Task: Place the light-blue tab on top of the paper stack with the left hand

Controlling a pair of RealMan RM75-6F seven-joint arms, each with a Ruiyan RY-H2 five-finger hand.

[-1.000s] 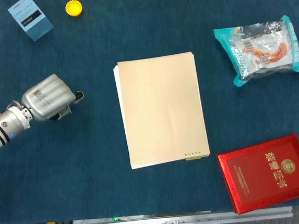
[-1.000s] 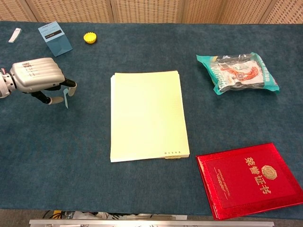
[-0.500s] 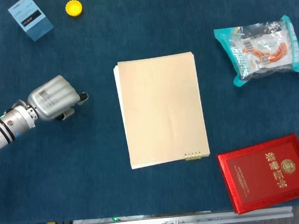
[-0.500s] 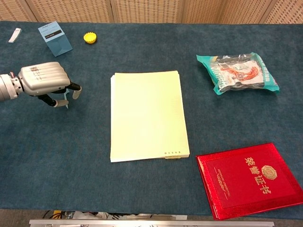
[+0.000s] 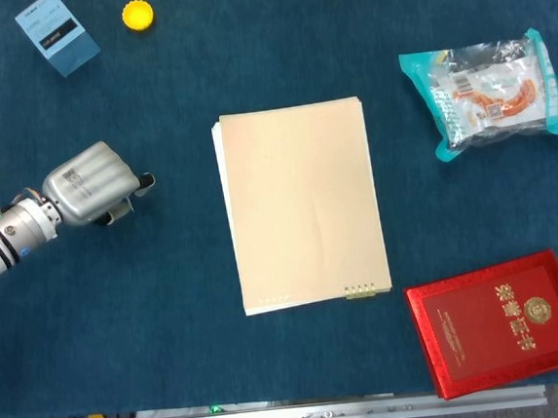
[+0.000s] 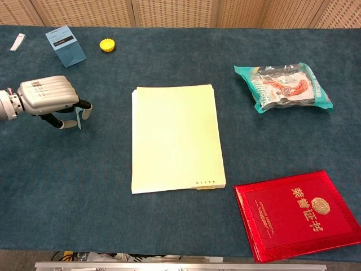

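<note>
My left hand (image 6: 49, 97), pinching the light-blue tab (image 6: 79, 118), has slid back toward 9 o'clock, away from the paper stack (image 6: 175, 137); placement remains undone.

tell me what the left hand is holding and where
The left hand pinches the light-blue tab by its upper end, between its fingers.

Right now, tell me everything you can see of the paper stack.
The paper stack is a pile of pale cream sheets, rectangular, lying flat on the blue table near its middle, long side running away from the robot. The sheets are slightly offset, so lower edges show along the left side and near edge. Small markings sit at the near right corner, too small to read. Nothing lies on it and nothing touches it; the left robot hand is off to its left.
</note>
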